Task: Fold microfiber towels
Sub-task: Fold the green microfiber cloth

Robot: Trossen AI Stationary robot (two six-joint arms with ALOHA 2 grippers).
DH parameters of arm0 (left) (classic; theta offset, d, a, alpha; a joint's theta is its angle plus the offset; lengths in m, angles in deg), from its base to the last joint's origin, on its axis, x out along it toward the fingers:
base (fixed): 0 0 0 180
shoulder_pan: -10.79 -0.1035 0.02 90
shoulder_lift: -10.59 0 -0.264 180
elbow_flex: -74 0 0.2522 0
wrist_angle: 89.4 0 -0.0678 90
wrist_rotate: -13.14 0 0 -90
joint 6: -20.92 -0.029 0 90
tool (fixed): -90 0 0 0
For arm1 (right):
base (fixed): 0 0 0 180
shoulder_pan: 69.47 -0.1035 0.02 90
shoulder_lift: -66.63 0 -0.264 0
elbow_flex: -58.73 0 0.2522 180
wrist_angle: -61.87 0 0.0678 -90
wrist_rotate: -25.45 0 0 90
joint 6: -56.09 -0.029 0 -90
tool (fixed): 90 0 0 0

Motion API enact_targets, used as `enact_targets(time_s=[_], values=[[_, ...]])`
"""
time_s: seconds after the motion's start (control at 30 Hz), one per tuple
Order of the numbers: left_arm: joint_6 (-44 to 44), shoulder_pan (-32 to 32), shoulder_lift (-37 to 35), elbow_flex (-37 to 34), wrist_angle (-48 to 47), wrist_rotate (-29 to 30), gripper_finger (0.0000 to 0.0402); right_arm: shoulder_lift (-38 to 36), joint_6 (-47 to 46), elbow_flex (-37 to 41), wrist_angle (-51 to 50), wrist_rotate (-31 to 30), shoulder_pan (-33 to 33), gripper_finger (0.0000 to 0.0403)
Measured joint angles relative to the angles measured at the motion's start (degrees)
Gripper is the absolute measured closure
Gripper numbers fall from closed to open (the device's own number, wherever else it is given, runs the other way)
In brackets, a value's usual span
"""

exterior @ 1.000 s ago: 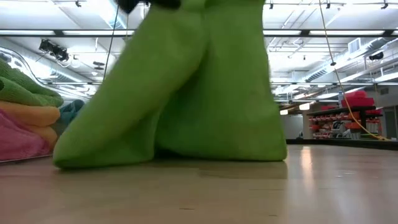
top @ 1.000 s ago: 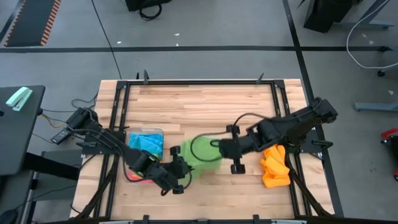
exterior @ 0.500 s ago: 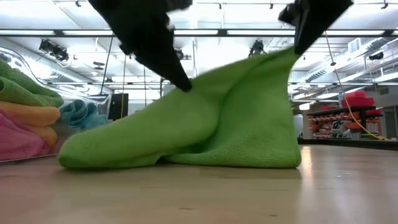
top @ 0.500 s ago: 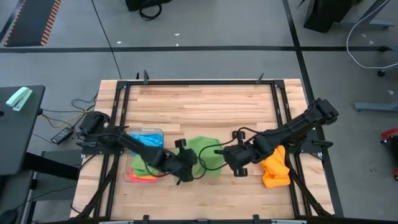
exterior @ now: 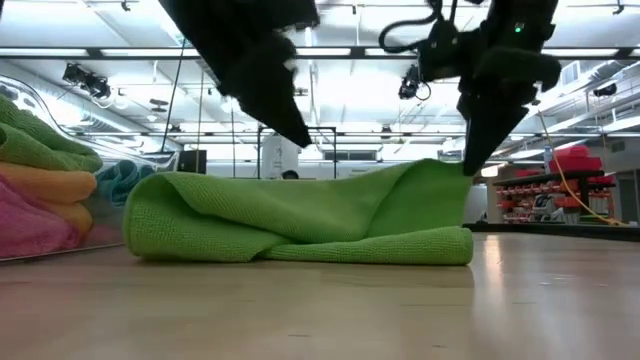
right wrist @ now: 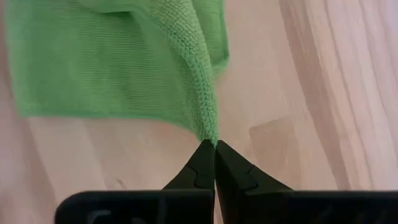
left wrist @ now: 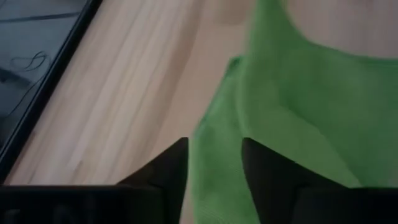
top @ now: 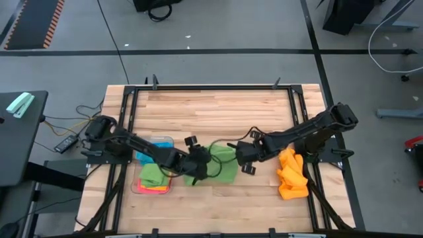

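Green towel folded over, one corner not yet released

Right fingers (right wrist: 214,163) pinch the green towel (exterior: 300,215) corner; left fingers (left wrist: 214,163) parted over it mid-worktop (top: 218,109). Folded towels (top: 153,178) fill the tray (top: 157,139); orange towels (top: 291,174) remain.

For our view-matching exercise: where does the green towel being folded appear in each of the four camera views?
High view: green towel at table centre, between both arms.
Low view: it spans the middle.
Left wrist view: it fills the right side.
Right wrist view: it fills the upper left.
Shared landmark: the corner pinched by the right gripper, seen in the low view too.
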Motion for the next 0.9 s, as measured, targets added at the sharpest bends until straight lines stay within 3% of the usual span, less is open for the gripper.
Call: enact_targets(time_s=[0.13, 0.33, 0.6, 0.9], values=[[0.53, 2.71, -1.96, 0.00, -0.36, -1.73, 0.0206, 0.00, -0.22, 0.42, 0.00, 0.68, 1.49, 0.0397], [4.79, 8.31, -1.07, 0.14, 3.11, -13.72, 0.0196, 0.00, 0.52, 0.42, 0.34, 1.31, 3.47, 0.0397], [10.80, 12.12, 5.02, 0.04, 2.67, -15.22, 0.0231, 0.00, 1.31, 0.40, 1.64, 1.51, 3.92, 0.0397], [13.55, 5.43, 7.46, 0.07, -2.74, -14.23, 0.0282, 0.00, 1.90, 0.38, 3.78, 2.70, 4.14, 0.0397]])
